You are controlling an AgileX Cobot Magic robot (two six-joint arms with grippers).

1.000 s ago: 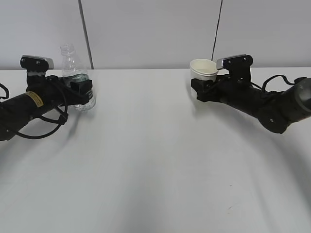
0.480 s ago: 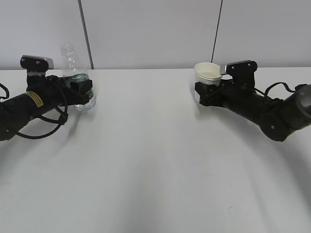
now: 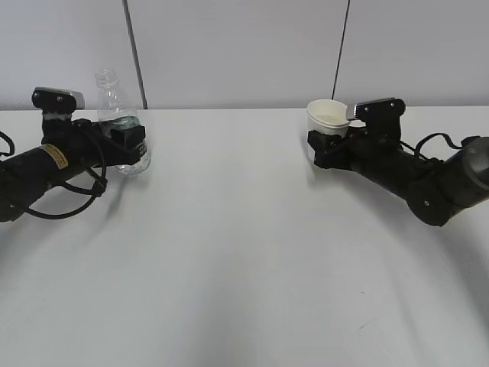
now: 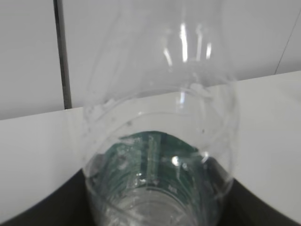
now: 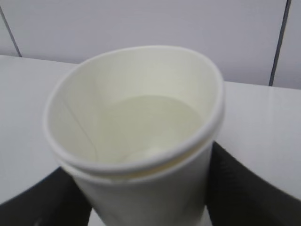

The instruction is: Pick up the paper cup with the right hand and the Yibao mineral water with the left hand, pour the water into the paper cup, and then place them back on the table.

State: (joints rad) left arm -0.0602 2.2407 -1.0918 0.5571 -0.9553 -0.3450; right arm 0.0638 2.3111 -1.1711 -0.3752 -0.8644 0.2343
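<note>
step: looks like the put-back phase. Cup (image 3: 324, 115) holds liquid and bottle (image 3: 118, 122) stands far from it, so I judge the pour done.
left gripper (image 3: 126, 145): fingers clamped round the bottle's lower body at the label; bottle upright, base at or on the table (image 3: 244, 252).
right gripper (image 3: 321, 149): fingers wrapped round the cup's lower half, cup roughly upright. Can't tell whether its base touches the table; the gripper hides it.
layout (ref = cup): bottle well apart to the cup's left, at about the same depth near the far table edge. Right arm runs off to the cup's right, left arm sits beyond the bottle.
cup contents: right wrist view shows a shallow pool of clear water (image 5: 155, 125) over the bottom, well below the rim. Inside walls look clean.
bottle contents: no cap, neck empty and clear. Left wrist view shows droplets on the shoulder and green label (image 4: 155, 155) through the plastic; a little water may remain low down, can't confirm the level.
next move: settle the cup flat, then release each grip without tipping and back the arms straight away. Cup is light and open, so a dragging finger could spill it.
</note>
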